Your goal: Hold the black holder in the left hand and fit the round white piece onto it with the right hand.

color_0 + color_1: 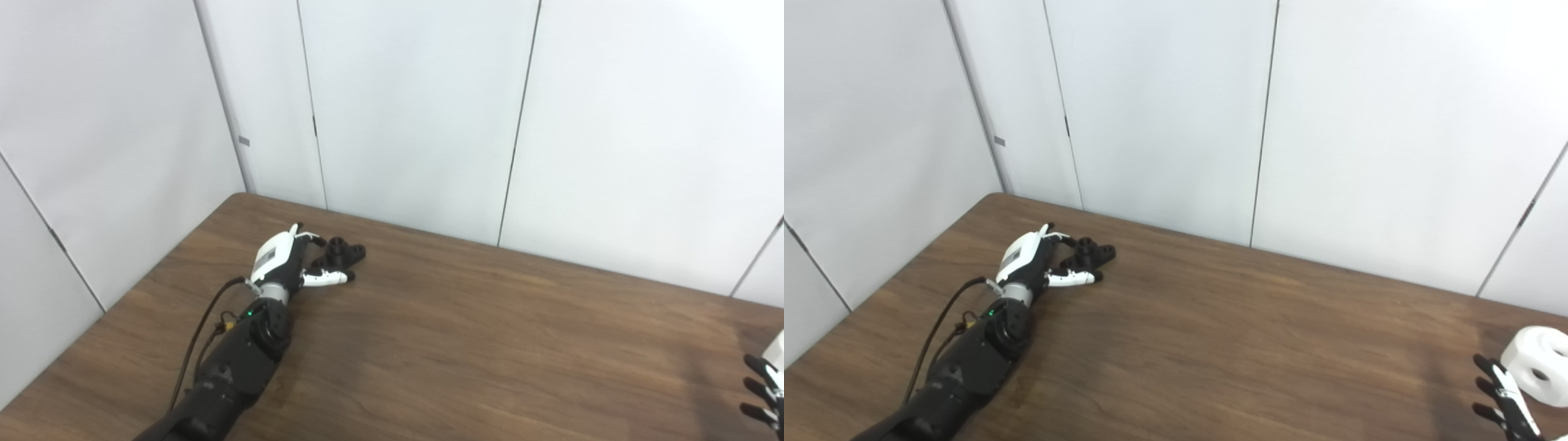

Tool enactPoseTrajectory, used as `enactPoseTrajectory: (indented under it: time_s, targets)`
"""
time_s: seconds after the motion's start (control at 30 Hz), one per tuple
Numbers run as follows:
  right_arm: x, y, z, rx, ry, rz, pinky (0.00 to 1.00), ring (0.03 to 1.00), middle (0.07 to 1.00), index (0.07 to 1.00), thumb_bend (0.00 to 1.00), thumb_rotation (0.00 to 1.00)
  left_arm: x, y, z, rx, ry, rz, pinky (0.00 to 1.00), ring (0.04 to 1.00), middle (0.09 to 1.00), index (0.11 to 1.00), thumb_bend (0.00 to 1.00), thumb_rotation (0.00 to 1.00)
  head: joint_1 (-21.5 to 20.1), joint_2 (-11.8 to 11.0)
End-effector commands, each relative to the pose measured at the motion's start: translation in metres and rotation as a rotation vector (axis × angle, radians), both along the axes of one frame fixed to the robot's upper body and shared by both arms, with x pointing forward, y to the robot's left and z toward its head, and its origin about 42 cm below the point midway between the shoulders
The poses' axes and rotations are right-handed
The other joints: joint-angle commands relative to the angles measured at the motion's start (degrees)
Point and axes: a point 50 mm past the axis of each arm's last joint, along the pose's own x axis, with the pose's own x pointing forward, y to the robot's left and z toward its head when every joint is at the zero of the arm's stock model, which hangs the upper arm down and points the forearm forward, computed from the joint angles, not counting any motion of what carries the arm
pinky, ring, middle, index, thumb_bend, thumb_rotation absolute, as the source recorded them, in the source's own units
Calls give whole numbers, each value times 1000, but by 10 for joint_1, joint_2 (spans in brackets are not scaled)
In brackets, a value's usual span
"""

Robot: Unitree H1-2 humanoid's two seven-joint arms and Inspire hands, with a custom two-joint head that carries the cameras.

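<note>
Left arm [236, 361]: matte black housing showing, widening toward the bottom edge, with a round black joint near the wrist. A small green light [249, 314] is glowing beside that joint. A thin black cable [199, 340] is looping along the outer side, with a small yellow-orange fitting. Silver collar at wrist. Left hand [288, 260]: white back plate, grey marking, white fingers with black tips. Right hand [1507, 401]: black fingers, white strip showing.

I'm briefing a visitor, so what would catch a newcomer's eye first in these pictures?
First the left hand, stretched far across the brown table toward the back left corner, its fingers around the black holder. Then, at the right edge, the round white piece lying on the table, with the right hand just beside it, fingers spread.
</note>
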Motion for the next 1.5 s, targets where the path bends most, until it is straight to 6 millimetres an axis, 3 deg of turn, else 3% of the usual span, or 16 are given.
enactPoseTrajectory:
  time_s: [0.0, 0.03, 0.13, 0.8, 1.1, 1.47]
  targets:
    - [1, -2, 16, 11, -58, 4, 807, 910, 986, 924, 758, 287, 0, -15, -12, -14, 62, -66, 1000, 1000, 994, 572, 723, 112, 0, 0]
    - [1, -2, 16, 15, -57, 5, 812, 913, 988, 926, 755, 282, 0, -15, -14, -10, 66, -70, 1000, 1000, 979, 522, 606, 83, 0, 2]
    - [0, -3, 17, 15, -55, 4, 815, 919, 992, 929, 751, 294, -2, -17, -18, -7, 85, -99, 1000, 1000, 947, 489, 533, 62, 1, 4]
    - [1, 0, 19, 11, -57, -2, 799, 892, 986, 931, 735, 328, -14, -36, -46, -92, 24, -193, 1000, 1000, 923, 484, 525, 56, -11, 11]
    - [7, 6, 19, 6, -82, 4, 784, 886, 975, 924, 746, 346, -21, -76, -39, -142, 15, -459, 1000, 1000, 977, 483, 525, 60, -39, 16]
    - [11, 13, 24, -5, -105, -2, 705, 811, 956, 911, 800, 353, -45, -159, -35, -161, 71, -826, 1000, 1000, 984, 482, 525, 60, -102, 35]
